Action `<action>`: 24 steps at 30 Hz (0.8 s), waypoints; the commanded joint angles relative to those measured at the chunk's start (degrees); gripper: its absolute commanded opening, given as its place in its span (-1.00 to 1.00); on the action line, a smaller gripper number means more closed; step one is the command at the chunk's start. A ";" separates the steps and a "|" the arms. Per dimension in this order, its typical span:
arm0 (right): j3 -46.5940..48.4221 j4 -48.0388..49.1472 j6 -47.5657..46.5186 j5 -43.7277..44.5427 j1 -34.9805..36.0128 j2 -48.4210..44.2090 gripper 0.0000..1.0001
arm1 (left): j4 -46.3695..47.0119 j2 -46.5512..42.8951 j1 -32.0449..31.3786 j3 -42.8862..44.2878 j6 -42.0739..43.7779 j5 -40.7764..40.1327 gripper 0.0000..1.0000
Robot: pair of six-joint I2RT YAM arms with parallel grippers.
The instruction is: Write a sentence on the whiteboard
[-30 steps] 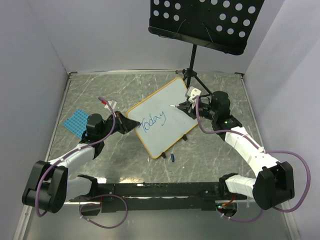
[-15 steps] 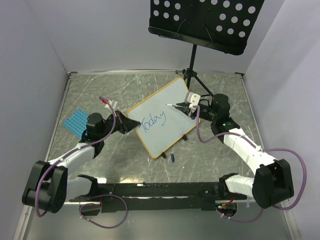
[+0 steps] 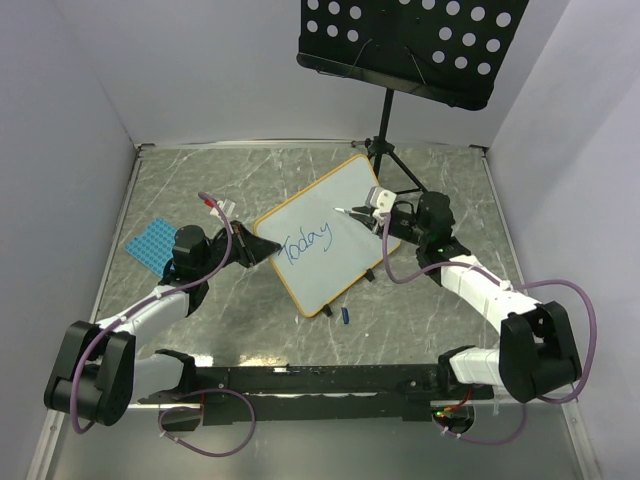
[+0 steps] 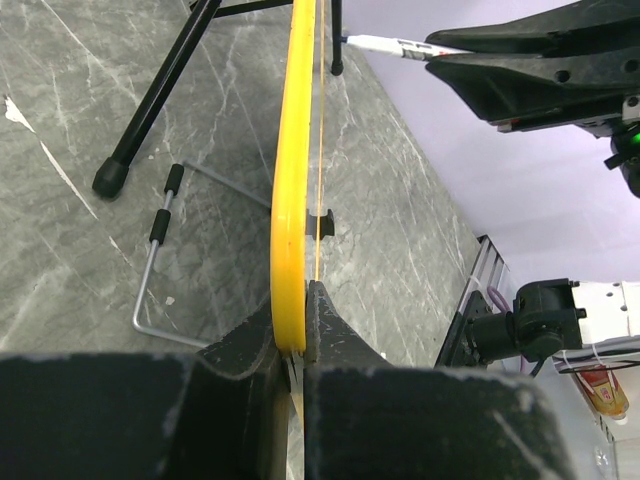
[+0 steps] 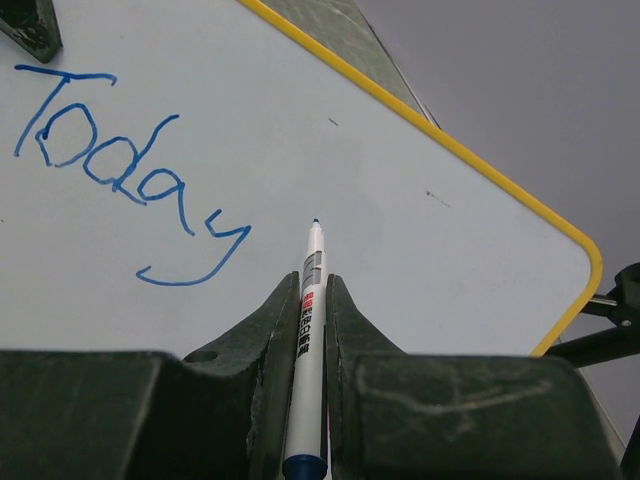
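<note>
The whiteboard [image 3: 345, 195], white with a yellow frame, stands tilted on the table's middle. The sentence [image 3: 305, 242] on it reads only "Today" [image 5: 120, 170] in blue. My left gripper [image 3: 262, 250] is shut on the board's left edge; in the left wrist view the yellow frame [image 4: 292, 180] runs up from between my jaws [image 4: 300, 300]. My right gripper [image 3: 375, 214] is shut on a white marker [image 5: 308, 330] with a blue end. The marker's tip sits close over the bare board [image 5: 420, 250], just right of the "y". Whether it touches the board is unclear.
A black perforated music stand [image 3: 410, 45] rises at the back, its tripod foot [image 3: 385, 150] behind the board. A blue studded mat [image 3: 152, 243] lies at the left. A small blue cap [image 3: 346, 315] lies in front of the board. A wire prop [image 4: 160, 260] lies behind the board.
My right wrist has shifted a little left, carrying the marker tip slightly further over the board. The left arm, the board and the writing are unchanged.
</note>
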 commanded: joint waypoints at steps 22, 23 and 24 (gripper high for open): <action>-3.39 -2.36 -5.78 -0.79 -0.38 -2.15 -1.00 | -2.37 1.14 -1.06 -0.61 4.29 5.78 -0.98; -3.57 -3.15 -5.96 -0.88 -0.46 -2.85 -1.00 | -2.28 1.14 -1.06 -0.61 4.29 5.78 -0.98; -3.83 -3.77 -6.14 -0.88 -0.47 -3.20 -1.00 | -2.20 1.22 -1.06 -0.61 4.29 5.69 -0.98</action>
